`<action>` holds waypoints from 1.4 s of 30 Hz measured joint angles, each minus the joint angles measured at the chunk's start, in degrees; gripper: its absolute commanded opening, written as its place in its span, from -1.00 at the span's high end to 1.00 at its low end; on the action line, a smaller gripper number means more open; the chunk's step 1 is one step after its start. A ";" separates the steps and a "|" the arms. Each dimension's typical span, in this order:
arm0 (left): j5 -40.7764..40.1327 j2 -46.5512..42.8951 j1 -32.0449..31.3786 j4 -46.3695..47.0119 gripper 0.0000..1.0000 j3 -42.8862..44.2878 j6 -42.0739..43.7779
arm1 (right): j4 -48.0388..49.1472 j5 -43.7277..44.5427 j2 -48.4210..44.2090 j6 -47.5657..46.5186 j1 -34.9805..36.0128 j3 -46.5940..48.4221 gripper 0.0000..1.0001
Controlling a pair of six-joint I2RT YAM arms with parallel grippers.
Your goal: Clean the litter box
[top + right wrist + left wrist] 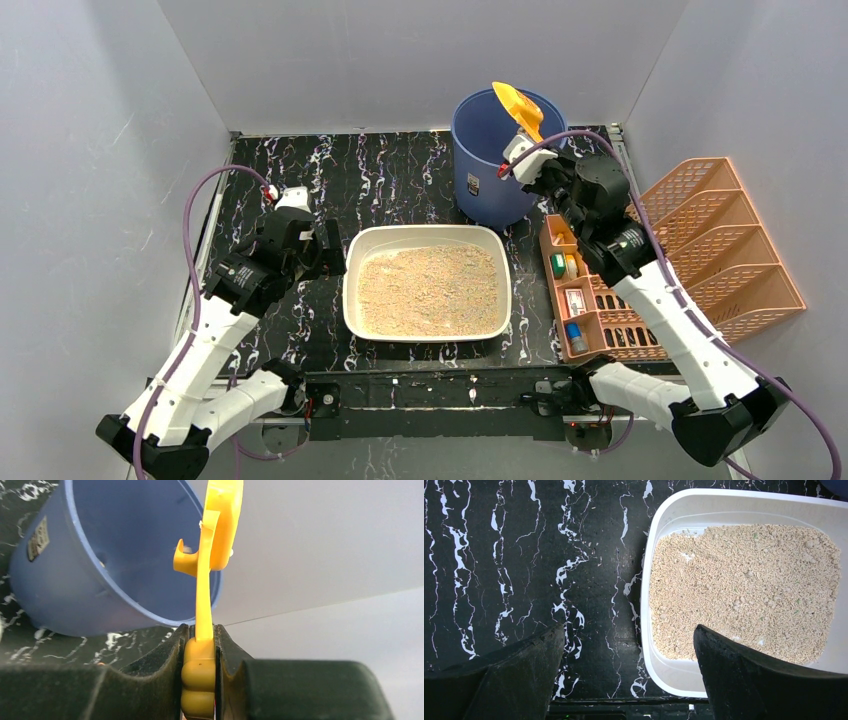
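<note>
The litter box (352,262), a shallow white tray of tan litter, lies in the middle of the black marbled table; its left rim (647,575) fills the right half of the left wrist view. My left gripper (330,257) hangs open just left of the tray, holding nothing; its fingers (744,677) are high above the table. My right gripper (517,150) is shut on the handle of a yellow scoop (202,605), held over the rim of the blue bucket (480,160) with the scoop head (520,105) above the bucket's opening.
An orange-pink lattice organiser rack (720,250) stands to the right of the tray, with small bottles (573,300) in its front compartments. The blue bucket (90,565) is behind the tray. Grey walls close in the table on three sides.
</note>
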 measured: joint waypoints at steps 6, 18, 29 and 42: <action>-0.02 0.00 0.00 -0.02 -0.96 -0.48 0.22 | -2.01 -0.90 0.17 -5.81 0.00 2.36 0.97; -0.20 0.00 0.02 -0.02 -0.96 -0.48 0.28 | -3.32 -5.66 -1.88 1.57 0.00 2.38 0.97; -0.28 0.81 0.02 -0.46 -0.96 1.42 0.57 | -6.12 -15.56 -7.21 22.14 0.00 3.34 0.97; -0.98 -0.15 0.00 -0.39 -0.96 7.91 0.68 | -13.18 -32.76 -13.86 48.00 0.00 3.54 0.97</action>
